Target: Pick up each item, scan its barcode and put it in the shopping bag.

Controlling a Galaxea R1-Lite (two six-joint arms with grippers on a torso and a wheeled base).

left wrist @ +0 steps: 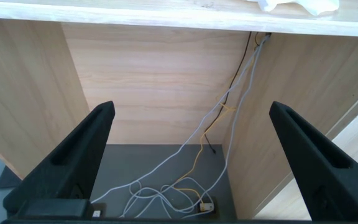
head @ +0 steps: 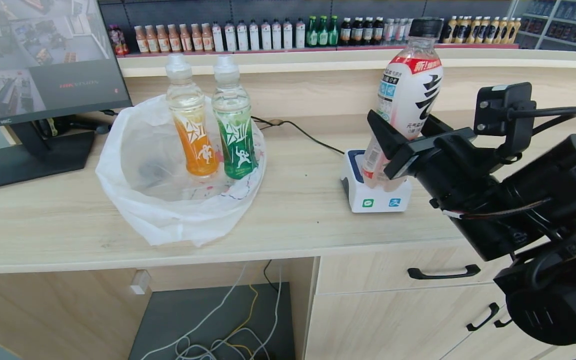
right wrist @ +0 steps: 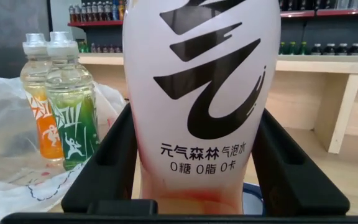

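Over the pale wooden surface point(head: 293, 220), right of the white plastic shopping bag point(head: 133, 200), the black right end effector point(head: 408, 135) clamps a tall white-labelled bottle point(head: 409, 85) upright at the small white scanner point(head: 375, 201); its barcode, seemingly in sight low on the bottle, should face the scanner's window.

Head camera looks forward and down onto a wooden counter point(head: 293, 220) from above. Left wrist camera sits low, facing the open space beneath that counter. Right wrist camera sits close to a bottle point(right wrist: 201, 93); it shares the shopping bag point(head: 168, 222) with the head view.
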